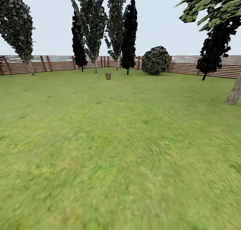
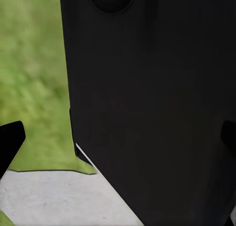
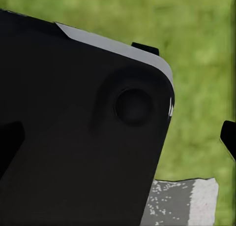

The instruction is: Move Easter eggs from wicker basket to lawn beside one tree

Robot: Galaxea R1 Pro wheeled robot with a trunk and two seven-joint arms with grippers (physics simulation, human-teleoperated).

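Looking along the left gripper (image 2: 118, 142), I find one dark fingertip at each edge of the wrist picture with a black part of the robot's body between them; the tips sit wide apart, so the jaws read as spread with nothing held. The right gripper (image 3: 118, 137) shows the same: fingertips at opposite edges, apart, gripping nothing. Past both lie green grass and the pale grey edge of the robot's own base.

Farther out, the head view shows the lawn (image 1: 120, 149) running to the wooden fence (image 1: 60, 63). The wicker basket (image 1: 108, 76) stands far off on the grass, just before the fence, near a thin black tree (image 1: 129, 29). A tree (image 1: 234, 93) with a pale leaning trunk stands at the right edge, well apart from the basket.

Likely trouble: driving up too fast or off line could knock the small basket over and scatter whatever it holds, and stopping short would leave both arms out of reach. The basket is too small here to tell whether any eggs lie inside
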